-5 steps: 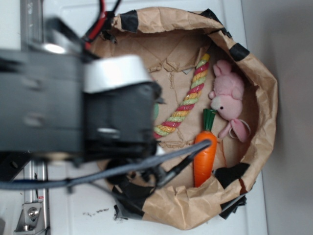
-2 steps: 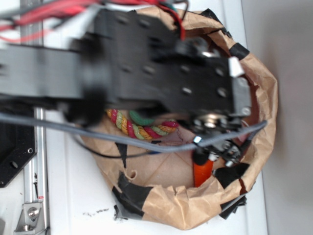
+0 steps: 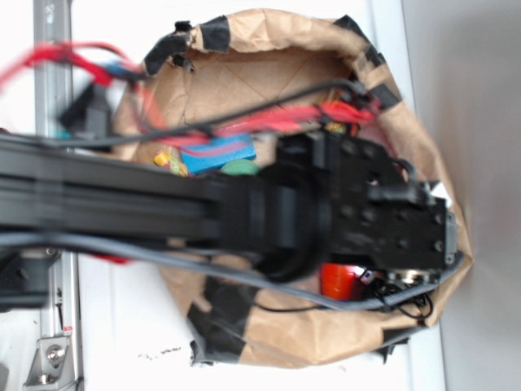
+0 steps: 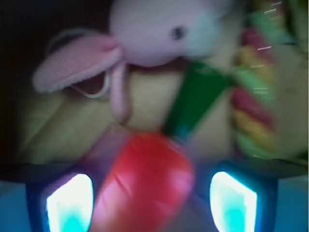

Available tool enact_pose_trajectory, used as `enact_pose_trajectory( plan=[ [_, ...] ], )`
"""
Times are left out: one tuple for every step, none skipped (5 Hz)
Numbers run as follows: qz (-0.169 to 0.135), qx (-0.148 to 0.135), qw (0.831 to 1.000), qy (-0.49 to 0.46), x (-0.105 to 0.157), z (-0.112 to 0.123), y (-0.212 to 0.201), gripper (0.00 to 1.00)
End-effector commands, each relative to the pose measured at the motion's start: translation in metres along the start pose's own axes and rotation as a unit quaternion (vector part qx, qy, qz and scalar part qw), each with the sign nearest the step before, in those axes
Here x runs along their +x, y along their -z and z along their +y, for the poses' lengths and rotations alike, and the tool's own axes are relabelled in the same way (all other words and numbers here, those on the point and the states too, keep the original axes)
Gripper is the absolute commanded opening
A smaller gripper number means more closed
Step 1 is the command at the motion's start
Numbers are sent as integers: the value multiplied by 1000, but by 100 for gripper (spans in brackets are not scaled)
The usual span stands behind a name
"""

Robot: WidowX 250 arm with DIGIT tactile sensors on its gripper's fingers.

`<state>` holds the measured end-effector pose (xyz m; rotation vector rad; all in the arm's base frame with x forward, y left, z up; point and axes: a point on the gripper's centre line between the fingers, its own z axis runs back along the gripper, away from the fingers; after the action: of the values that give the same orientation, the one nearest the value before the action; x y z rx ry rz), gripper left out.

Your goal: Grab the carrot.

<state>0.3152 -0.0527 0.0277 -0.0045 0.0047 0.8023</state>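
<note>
The black arm [image 3: 163, 208] stretches flat across the exterior view from the left, its wrist end over the right side of a brown paper bag [image 3: 326, 342] that sits on the white desk [image 3: 130, 326]. Red and grey cables trail along it. The claw [image 4: 149, 195] points down into the bag, spread wide, one finger [image 4: 70, 203] on each side of the carrot [image 4: 145, 188] without clearly touching it. In the wrist view the carrot lies between them, its green stem [image 4: 193, 104] angled up toward a pink plush bunny [image 4: 145, 34]. A striped rope [image 4: 253, 96] runs along the right. From outside, only a bit of orange [image 3: 342, 281] shows beneath the wrist.
</note>
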Motion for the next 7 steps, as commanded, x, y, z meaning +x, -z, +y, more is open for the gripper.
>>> enact_pose_trajectory(
  plan=[
    [1, 20, 1000, 23, -23, 3, 9, 0],
    [-23, 14, 996, 83, -13, 22, -27, 0],
    [-71, -30, 979, 187, 12, 53, -75, 0],
    [-90, -55, 957, 271, 23, 69, -125, 0],
    [-97, -69, 938, 325, 23, 72, -158, 0],
    [-88, -78, 929, 350, 19, 74, -171, 0],
    [-83, -66, 924, 367, 10, 71, -170, 0]
  ],
)
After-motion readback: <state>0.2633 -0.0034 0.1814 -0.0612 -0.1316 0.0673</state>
